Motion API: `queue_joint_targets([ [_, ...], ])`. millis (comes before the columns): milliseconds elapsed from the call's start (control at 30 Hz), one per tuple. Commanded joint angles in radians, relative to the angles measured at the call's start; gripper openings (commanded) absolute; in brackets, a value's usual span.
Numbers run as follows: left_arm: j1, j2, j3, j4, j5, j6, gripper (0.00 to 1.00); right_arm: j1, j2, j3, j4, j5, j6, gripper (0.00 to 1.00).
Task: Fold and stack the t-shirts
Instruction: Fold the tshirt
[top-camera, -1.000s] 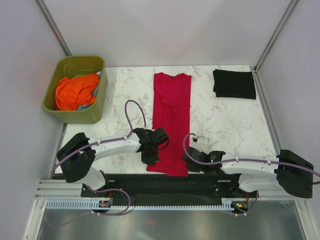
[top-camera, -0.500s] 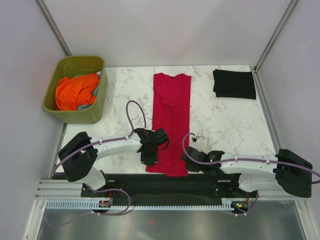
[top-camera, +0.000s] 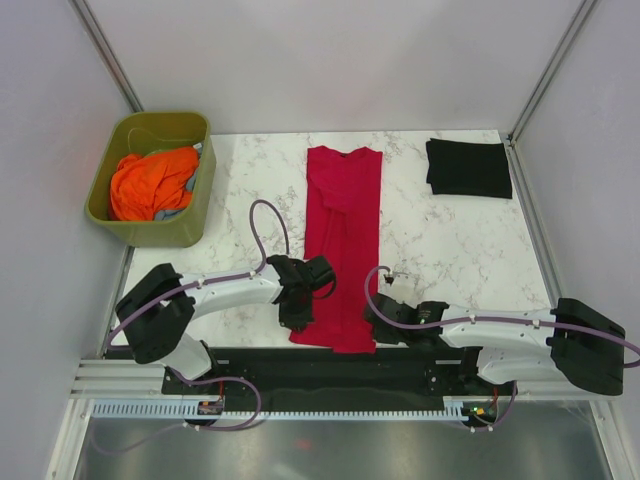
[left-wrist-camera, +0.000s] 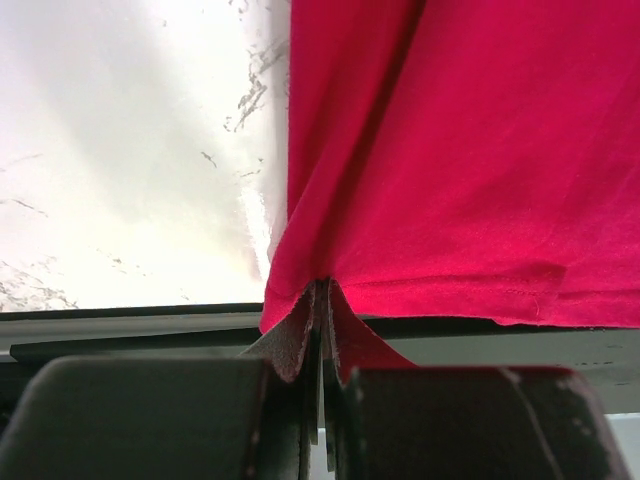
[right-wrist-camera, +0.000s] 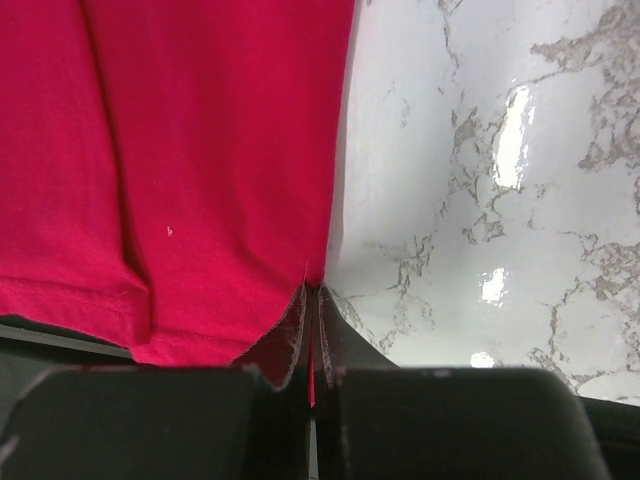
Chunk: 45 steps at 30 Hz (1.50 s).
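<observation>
Top external view has the crimson t-shirt (top-camera: 343, 240) lying as a long strip up the middle of the bench (top-camera: 450, 260), collar far, hem at the near edge. Left fingers (left-wrist-camera: 292, 342) are pinched together on its near-left hem corner, right fingers (right-wrist-camera: 288, 342) on the near-right one. It runs straight away from both arms, so the fold likely goes hem toward collar. Black t-shirt (top-camera: 468, 168) lies folded far right.

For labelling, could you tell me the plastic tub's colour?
Olive green; the plastic tub shows best in the top external view.
</observation>
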Motion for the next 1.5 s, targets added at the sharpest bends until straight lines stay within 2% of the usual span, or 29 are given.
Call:
queue_joint_targets([
  [0, 0.009, -0.030, -0.006, -0.029, -0.021, 0.017, 0.02, -0.004, -0.017, -0.006, -0.024, 0.015, 0.016, 0.00],
  [433, 0.014, -0.017, -0.048, -0.023, 0.004, 0.006, 0.03, -0.002, -0.025, -0.009, -0.027, 0.018, 0.024, 0.00],
  [567, 0.014, -0.026, -0.054, -0.023, 0.019, 0.006, 0.20, -0.004, -0.026, -0.003, -0.029, 0.017, 0.025, 0.00],
  [700, 0.026, -0.061, -0.035, -0.023, 0.036, 0.031, 0.33, -0.002, -0.031, -0.001, -0.030, 0.017, 0.022, 0.00],
  [733, 0.040, -0.069, -0.032, -0.023, 0.037, 0.037, 0.34, -0.004, -0.031, 0.000, -0.029, 0.017, 0.022, 0.00],
  [1000, 0.182, -0.158, -0.118, 0.077, 0.165, 0.117, 0.29, -0.004, -0.051, -0.001, -0.029, 0.011, 0.023, 0.00],
  [1333, 0.181, -0.148, -0.233, 0.224, 0.264, 0.127, 0.33, -0.004, -0.052, -0.016, -0.069, 0.009, 0.062, 0.00],
  [1467, 0.179, -0.145, -0.259, 0.235, 0.258, 0.118, 0.23, -0.002, -0.074, -0.021, -0.105, 0.012, 0.076, 0.00],
])
